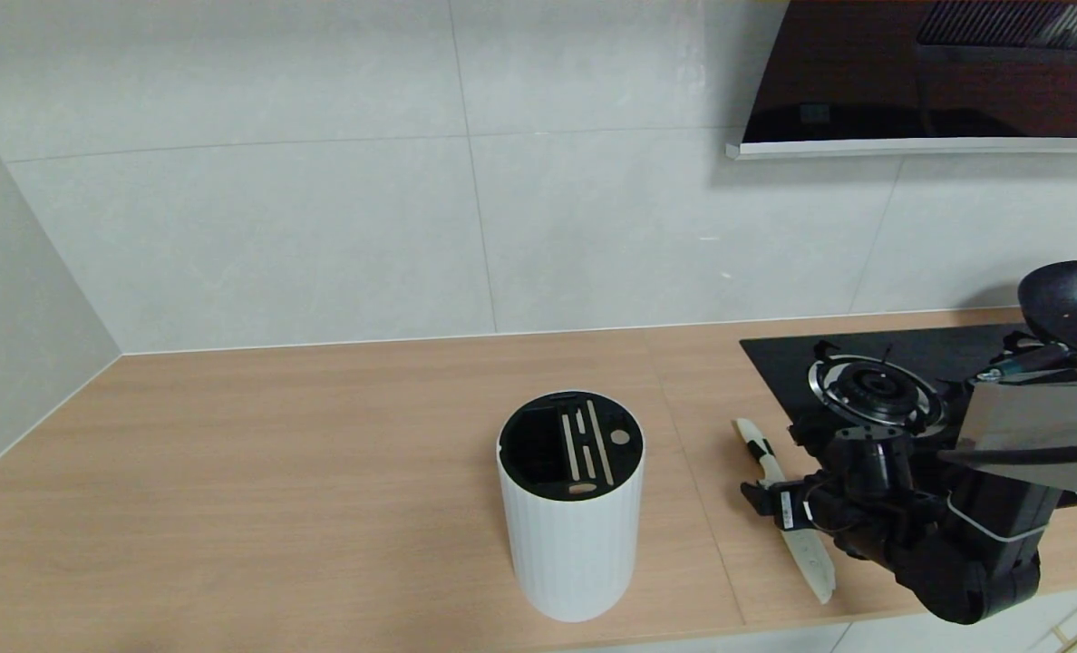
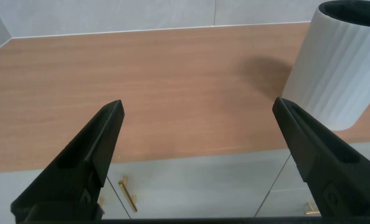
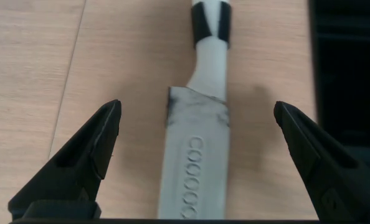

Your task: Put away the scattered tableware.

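Observation:
A white knife (image 1: 806, 553) with a black band on its handle lies flat on the wooden counter (image 1: 276, 453), just left of the stove. My right gripper (image 1: 779, 503) hovers low over it, open. In the right wrist view the knife (image 3: 197, 162) runs between the two spread fingers (image 3: 85, 162) without touching them. To the knife's left stands a white ribbed holder (image 1: 570, 508) with a black slotted top. My left gripper (image 2: 197, 112) is open and holds nothing, above the counter's front edge, with the holder (image 2: 337, 62) off to one side of it.
A black gas stove (image 1: 874, 390) sits at the counter's right end, its edge (image 3: 350, 62) close beside the knife. A black pan (image 1: 1073, 304) rests on it under a dark range hood (image 1: 928, 73). Cabinet handles (image 2: 129, 193) show below the counter edge.

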Available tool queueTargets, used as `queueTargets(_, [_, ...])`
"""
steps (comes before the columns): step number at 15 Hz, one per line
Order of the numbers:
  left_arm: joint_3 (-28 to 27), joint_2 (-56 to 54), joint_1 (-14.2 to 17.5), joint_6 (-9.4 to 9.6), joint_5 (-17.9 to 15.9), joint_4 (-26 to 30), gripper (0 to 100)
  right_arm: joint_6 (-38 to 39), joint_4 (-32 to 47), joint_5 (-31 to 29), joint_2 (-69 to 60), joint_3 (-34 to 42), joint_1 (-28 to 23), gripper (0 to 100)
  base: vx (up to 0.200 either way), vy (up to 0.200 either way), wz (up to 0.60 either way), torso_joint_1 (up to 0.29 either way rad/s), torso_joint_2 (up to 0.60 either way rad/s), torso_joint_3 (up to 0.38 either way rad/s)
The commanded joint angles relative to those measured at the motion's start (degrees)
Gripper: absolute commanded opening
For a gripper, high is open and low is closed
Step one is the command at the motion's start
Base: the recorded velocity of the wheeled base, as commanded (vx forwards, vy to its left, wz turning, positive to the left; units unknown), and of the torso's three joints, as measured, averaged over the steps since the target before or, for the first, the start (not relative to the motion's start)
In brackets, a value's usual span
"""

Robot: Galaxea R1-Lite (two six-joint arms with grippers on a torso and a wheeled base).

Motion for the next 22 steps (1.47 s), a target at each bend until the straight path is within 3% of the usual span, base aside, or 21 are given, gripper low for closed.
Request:
queueTargets(1, [0.0,0.0,0.07,0.0,0.01,-0.01,100,0.83,-0.09,-0.34,1.81,-1.48,0.16,100,0.0,0.0,0.0,0.0,0.0,0.0])
queueTargets(14, [0.0,0.0,-0.02,0.0,0.01,-0.01,100,1.0,-1.32,-1.84,4.01,-2.27,0.16,100,0.0,0.0,0.0,0.0,0.0,0.0])
queueTargets(15, [0.0,0.0,0.07,0.0,0.01,-0.01,100,1.0,-1.32,-2.19,4.09,-2.27,0.16,0,0.0,0.0,0.0,0.0,0.0,0.0])
queueTargets(22, [0.0,0.0,-0.02,0.0,0.01,-0.01,100,1.0,-3.78,-2.37,5.24,-2.27,0.16,0,0.0,0.0,0.0,0.0,0.0,0.0])
